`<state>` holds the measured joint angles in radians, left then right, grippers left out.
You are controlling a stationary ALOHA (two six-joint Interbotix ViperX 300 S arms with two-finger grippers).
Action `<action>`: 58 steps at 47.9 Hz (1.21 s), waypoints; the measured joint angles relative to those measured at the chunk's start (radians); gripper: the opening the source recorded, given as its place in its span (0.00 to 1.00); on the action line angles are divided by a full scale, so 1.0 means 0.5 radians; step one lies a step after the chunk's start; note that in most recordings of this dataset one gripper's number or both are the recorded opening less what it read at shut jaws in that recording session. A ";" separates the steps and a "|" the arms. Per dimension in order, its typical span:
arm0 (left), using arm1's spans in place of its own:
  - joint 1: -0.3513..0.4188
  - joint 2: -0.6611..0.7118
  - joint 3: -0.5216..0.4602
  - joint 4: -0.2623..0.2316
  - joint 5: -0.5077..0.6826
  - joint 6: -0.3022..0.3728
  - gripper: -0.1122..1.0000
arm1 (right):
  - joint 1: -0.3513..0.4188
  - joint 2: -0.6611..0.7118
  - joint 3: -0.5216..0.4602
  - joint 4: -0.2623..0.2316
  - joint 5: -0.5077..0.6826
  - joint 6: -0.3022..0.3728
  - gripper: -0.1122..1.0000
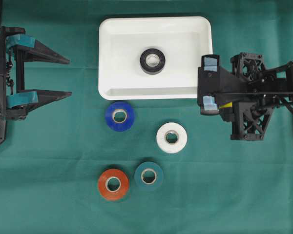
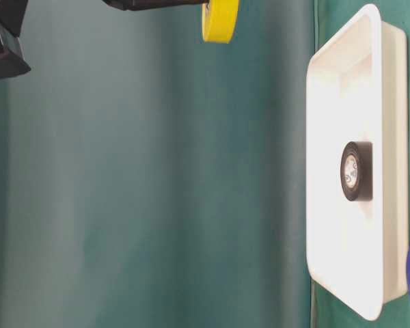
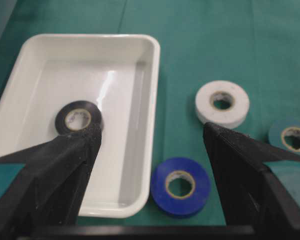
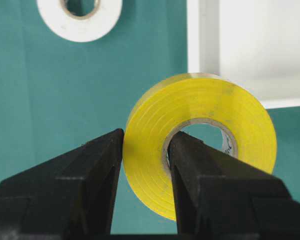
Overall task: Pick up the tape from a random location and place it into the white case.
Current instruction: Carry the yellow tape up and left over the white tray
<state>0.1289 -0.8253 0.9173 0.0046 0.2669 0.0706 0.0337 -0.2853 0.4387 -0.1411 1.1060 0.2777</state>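
A yellow tape roll [image 4: 190,115] is held roughly flat, with my right gripper [image 4: 146,137] shut on its wall, one finger through the core and one outside. From overhead, the right gripper [image 1: 208,83] hovers at the right rim of the white case [image 1: 107,29], and only a sliver of the yellow tape [image 1: 226,105] shows. The table-level view shows the yellow tape [image 2: 220,20] lifted well off the cloth. A black tape roll [image 1: 152,61] lies flat inside the case. My left gripper [image 1: 69,77] stands open and empty at the far left.
On the green cloth in front of the case lie a blue roll [image 1: 119,116], a white roll [image 1: 171,137], a red roll [image 1: 113,184] and a teal roll [image 1: 148,175]. In the left wrist view the blue roll [image 3: 180,185] sits beside the case's corner [image 3: 155,75].
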 measured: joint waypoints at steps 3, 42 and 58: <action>-0.003 0.000 0.000 0.003 0.000 0.000 0.84 | -0.031 0.000 0.000 -0.012 0.000 0.000 0.38; -0.003 0.000 0.000 0.000 -0.003 0.000 0.84 | -0.699 0.000 0.000 -0.147 0.000 -0.043 0.38; -0.003 0.000 0.000 0.000 0.000 0.000 0.84 | -0.739 0.000 0.000 -0.150 -0.006 -0.061 0.38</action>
<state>0.1273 -0.8253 0.9173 0.0046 0.2669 0.0706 -0.3359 -0.2853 0.4387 -0.2163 1.1029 0.2470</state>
